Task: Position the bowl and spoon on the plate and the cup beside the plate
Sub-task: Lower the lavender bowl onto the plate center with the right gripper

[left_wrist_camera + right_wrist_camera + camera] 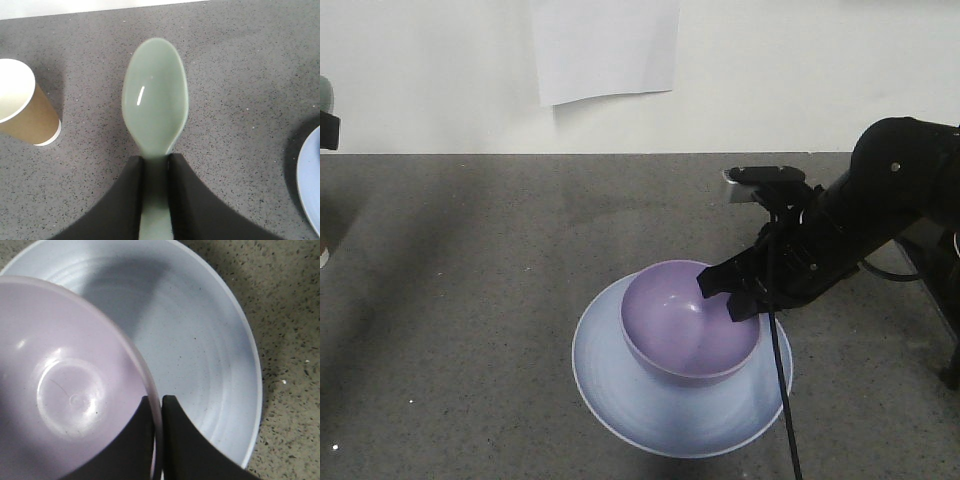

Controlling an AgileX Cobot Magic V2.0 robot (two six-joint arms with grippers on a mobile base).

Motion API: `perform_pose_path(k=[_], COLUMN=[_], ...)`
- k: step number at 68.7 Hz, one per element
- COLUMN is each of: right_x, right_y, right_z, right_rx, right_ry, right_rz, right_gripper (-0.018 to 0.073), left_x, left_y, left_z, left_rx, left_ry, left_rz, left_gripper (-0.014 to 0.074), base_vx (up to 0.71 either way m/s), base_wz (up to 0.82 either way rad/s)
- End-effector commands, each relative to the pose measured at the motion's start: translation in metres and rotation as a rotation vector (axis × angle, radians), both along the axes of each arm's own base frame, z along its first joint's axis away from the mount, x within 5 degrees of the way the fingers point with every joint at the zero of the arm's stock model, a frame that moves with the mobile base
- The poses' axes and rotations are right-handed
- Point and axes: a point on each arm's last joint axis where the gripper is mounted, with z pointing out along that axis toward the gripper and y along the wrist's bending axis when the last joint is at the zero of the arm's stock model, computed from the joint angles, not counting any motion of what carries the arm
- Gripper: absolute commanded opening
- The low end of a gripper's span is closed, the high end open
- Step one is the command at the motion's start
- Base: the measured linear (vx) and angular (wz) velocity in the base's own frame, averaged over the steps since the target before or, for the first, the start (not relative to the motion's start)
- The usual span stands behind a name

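While right gripper (157, 401) clamps glossy lavender bowl (675, 330) rim at 3 o'clock, on blue plate (620, 390), left gripper (156, 162) grips mint spoon (156, 105).

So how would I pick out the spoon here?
Start at the grey speckled table, near the brown paper cup. There the left gripper's black fingers pinch the spoon by its handle; it is the only pale mint-green thing, with an oval scoop.

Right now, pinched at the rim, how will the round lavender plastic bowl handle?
Probably stiff and light: the right gripper holds the bowl by one rim pinch. Glossy wall may slip. It could tilt onto the round pale blue plate.
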Motion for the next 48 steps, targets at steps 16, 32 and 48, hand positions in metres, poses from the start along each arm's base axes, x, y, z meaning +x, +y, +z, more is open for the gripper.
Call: perform_pose_path(k=[16, 32, 48], right_x=[0.007, 0.009, 0.01], right_y=[0.003, 0.004, 0.004], right_z=[0.007, -0.004, -0.004], right_rx=[0.023, 0.005, 0.008], right_ry=[-0.047, 0.0, 0.002], right_rz=[-0.011, 0.001, 0.0], right_gripper=[-0.0004, -0.0001, 0.003], left_x=[-0.004, -0.004, -0.004], left_y=[0.0, 0.0, 0.0], left_z=[0.015, 0.015, 0.015], left_rx=[-0.013, -0.013, -0.013], left_ry=[-0.096, -0.096, -0.096], left_rz=[-0.008, -0.008, -0.008], left_gripper=[-0.0006, -0.0006, -0.0006], base_vx=[0.0, 0.0, 0.0], base_wz=[0.0, 0.0, 0.0])
